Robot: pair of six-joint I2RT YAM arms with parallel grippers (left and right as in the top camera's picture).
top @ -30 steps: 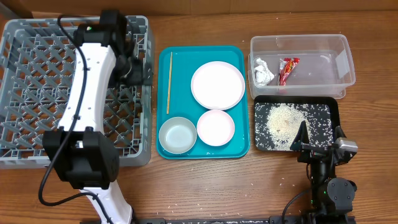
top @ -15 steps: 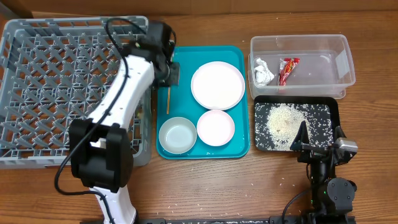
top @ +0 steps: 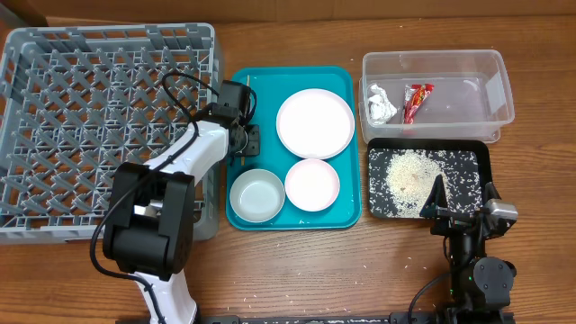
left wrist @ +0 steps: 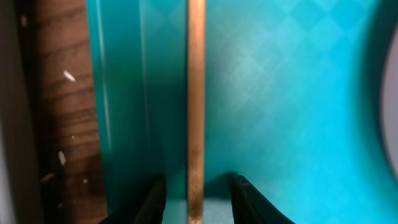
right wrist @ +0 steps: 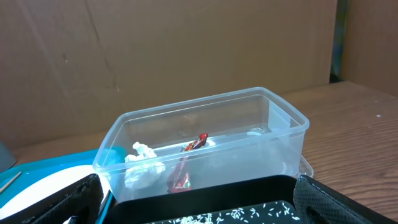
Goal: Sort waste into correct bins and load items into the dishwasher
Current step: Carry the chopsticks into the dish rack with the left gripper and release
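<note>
Teal tray (top: pixel 266 97) — left gripper (left wrist: pixel 198 191) astride chopstick (left wrist: pixel 196 93)

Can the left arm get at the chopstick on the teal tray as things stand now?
Probably yes: the left gripper hangs just over the chopstick, one open finger on each side, nothing lying between.

In your left wrist view the chopstick (left wrist: pixel 196 93) runs off frame at 12 and 6 o'clock, and only the tips of the left gripper (left wrist: pixel 196 186) show at 6. The plate (left wrist: pixel 390 93) at 3 is a blur. Overhead, that gripper hides most of the chopstick.
</note>
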